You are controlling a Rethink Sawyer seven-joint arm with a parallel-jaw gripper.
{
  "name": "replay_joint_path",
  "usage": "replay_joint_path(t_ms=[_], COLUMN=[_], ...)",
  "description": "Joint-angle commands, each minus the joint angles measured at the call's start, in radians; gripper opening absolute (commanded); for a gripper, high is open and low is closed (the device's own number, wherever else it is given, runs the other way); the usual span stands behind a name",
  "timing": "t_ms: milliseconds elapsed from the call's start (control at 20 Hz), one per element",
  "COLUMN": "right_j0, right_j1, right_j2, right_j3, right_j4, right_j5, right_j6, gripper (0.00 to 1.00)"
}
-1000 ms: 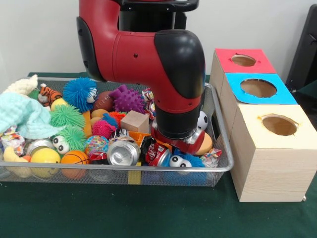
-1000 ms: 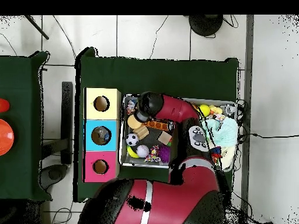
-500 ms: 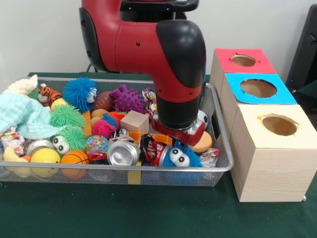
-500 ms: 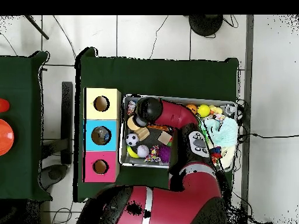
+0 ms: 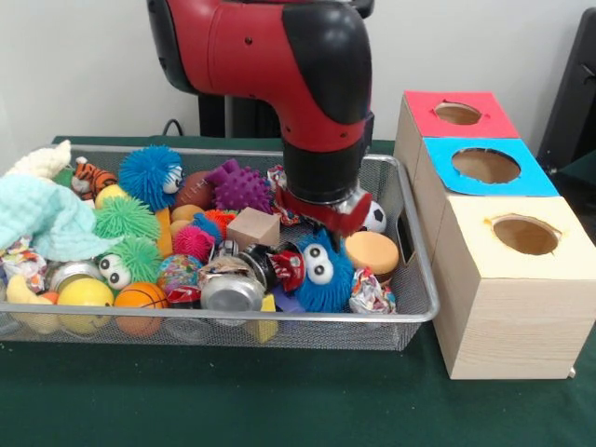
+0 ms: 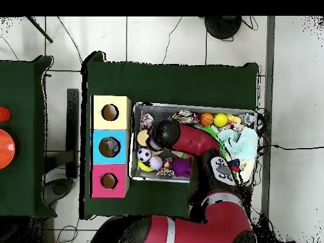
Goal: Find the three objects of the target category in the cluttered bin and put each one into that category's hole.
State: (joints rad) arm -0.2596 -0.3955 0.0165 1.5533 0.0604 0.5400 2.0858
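Note:
My gripper [image 5: 319, 253] points down over the right half of the wire bin [image 5: 421, 279], under the red and black wrist [image 6: 163, 134]. A blue fuzzy ball with googly eyes [image 5: 321, 272] sits directly beneath it and hides the tips; the gripper appears shut on it. Around it lie an orange disc [image 5: 371, 250], a small soccer ball [image 5: 374, 217], a crushed silver can [image 5: 231, 291] and a wooden cube [image 5: 252, 227]. Beside the bin stand three boxes with round holes: red [image 5: 458, 114], blue [image 5: 486, 166] and yellow [image 5: 524, 235].
The left half of the bin holds a light blue cloth [image 5: 42, 219], green fuzzy balls [image 5: 124, 217], another blue fuzzy ball [image 5: 149, 174], a purple spiky ball [image 5: 239, 185], a yellow ball [image 5: 84, 292] and a mini basketball [image 5: 142, 296]. A green cloth [image 5: 279, 391] covers the table.
The arm has risen and drawn back in the bin. The blue fuzzy ball came up out of the clutter with it, and the can and orange disc shifted.

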Motion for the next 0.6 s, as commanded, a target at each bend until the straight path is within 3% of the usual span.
replay_joint_path(t_ms=[50,350,600], right_j0=[-0.058,-0.087,-0.153], right_j1=[-0.048,-0.068,-0.050], right_j2=[0.026,0.032,0.031], right_j3=[0.156,0.143,0.146], right_j4=[-0.021,-0.027,-0.060], right_j5=[-0.007,0.075,0.061], right_j6=[0.062,0.018,-0.038], gripper=[0.00,0.00,0.00])
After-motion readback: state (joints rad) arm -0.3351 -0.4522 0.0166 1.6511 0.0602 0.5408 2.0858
